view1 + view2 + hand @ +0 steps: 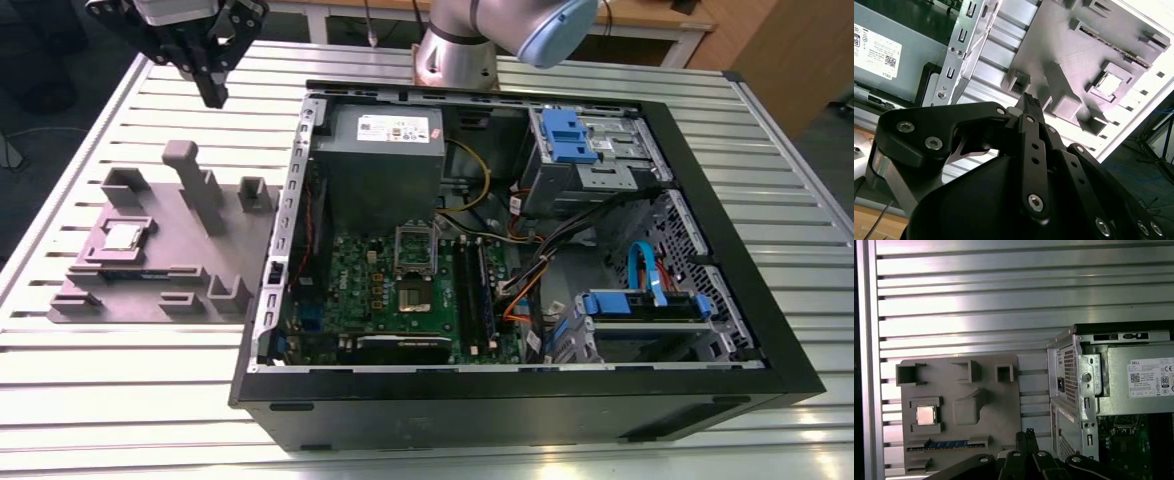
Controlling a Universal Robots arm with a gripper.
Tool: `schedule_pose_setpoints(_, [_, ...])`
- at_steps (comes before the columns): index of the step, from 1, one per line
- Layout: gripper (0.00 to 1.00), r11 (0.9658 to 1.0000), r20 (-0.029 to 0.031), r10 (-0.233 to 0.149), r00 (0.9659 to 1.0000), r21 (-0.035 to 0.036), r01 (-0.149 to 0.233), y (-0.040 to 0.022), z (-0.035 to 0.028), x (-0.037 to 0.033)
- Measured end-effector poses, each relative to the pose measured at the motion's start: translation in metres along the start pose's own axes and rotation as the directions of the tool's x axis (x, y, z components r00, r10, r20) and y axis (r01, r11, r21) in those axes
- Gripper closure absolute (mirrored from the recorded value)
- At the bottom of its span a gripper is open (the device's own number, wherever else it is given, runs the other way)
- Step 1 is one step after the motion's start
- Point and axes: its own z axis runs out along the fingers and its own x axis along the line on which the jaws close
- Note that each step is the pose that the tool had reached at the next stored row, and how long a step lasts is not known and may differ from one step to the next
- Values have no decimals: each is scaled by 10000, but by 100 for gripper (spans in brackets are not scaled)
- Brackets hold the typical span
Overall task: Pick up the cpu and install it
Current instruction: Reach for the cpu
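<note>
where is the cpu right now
The cpu lies in a square pocket of the grey holder block at the exterior view's left, outside the computer case.

In the exterior view the arm [461, 50] runs out past the top edge, and so does the upper body of the gripper [214, 97]. The computer case [1074, 390] is cut off at the edge of the first wrist view. In the second wrist view the gripper's black housing covers part of the grey fixture [1064, 45], and the cpu [1108, 84] there looks washed pale, perhaps by glare.
</note>
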Motion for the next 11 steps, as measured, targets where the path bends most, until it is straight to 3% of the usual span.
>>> schedule_pose_setpoints(11, [90, 10000, 0, 1, 10000, 0, -1, -9, -1, 122])
